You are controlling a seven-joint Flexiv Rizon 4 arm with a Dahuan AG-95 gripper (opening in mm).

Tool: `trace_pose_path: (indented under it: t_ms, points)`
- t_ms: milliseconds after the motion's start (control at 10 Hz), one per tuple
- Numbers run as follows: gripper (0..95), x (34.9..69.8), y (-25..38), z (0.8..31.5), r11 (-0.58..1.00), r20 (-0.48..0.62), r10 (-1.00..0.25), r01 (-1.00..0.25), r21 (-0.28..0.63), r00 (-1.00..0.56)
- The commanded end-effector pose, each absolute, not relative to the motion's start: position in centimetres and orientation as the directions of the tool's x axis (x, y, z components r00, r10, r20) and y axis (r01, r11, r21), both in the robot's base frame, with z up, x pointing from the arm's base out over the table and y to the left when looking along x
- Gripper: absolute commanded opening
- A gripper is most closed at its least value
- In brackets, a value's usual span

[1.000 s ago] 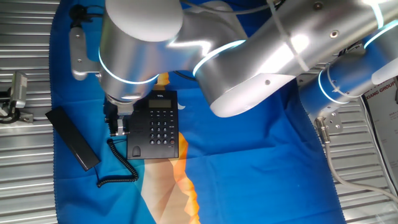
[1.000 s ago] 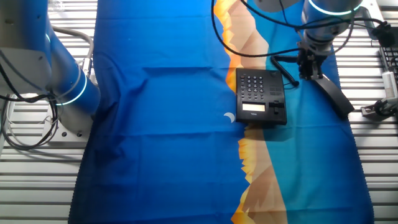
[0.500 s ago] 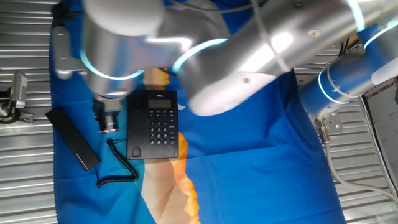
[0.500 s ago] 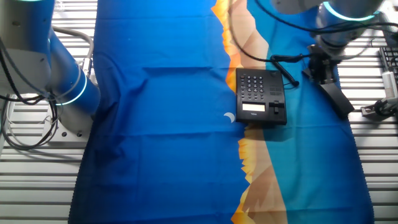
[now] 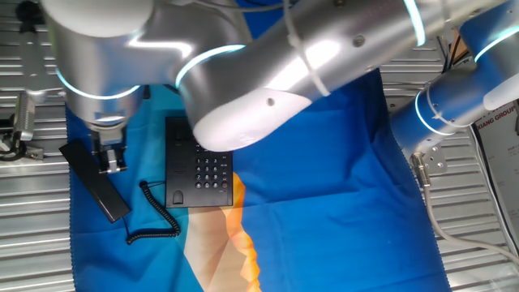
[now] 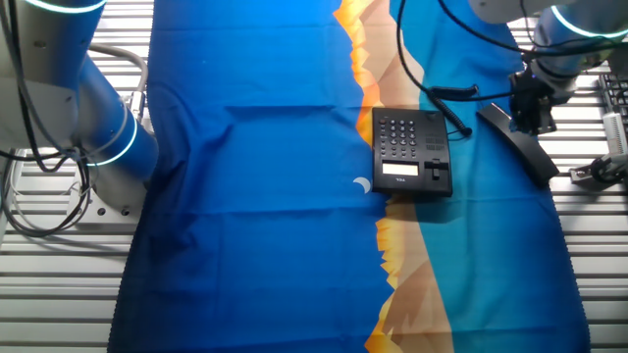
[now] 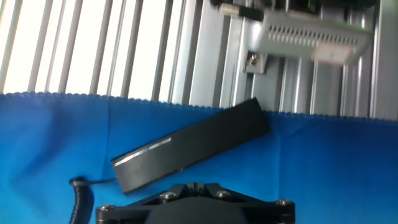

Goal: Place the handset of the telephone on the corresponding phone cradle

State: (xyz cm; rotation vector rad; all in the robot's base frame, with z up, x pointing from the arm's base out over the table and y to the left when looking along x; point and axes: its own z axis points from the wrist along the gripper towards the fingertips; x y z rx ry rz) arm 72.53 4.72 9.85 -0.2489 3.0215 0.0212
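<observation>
Black and slim, the handset lies at the frame's left on the blue cloth, off its cradle, its coiled cord trailing to the telephone. Above it the gripper points straight down, apparently for a pickup; its jaws are shut.

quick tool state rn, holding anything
tool: holds nothing, hovering above the handset; shut.
</observation>
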Motion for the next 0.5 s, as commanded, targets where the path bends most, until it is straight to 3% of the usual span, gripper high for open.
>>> trace_pose_path:
  t_ms: [100, 500]
  points:
    - [0.0, 72.9, 4.8, 9.9, 0.986, -0.105, -0.166, -0.168, 0.007, -0.98]
    - [0.0, 74.1, 4.8, 9.6, 0.984, -0.101, -0.177, -0.179, 0.006, -0.979]
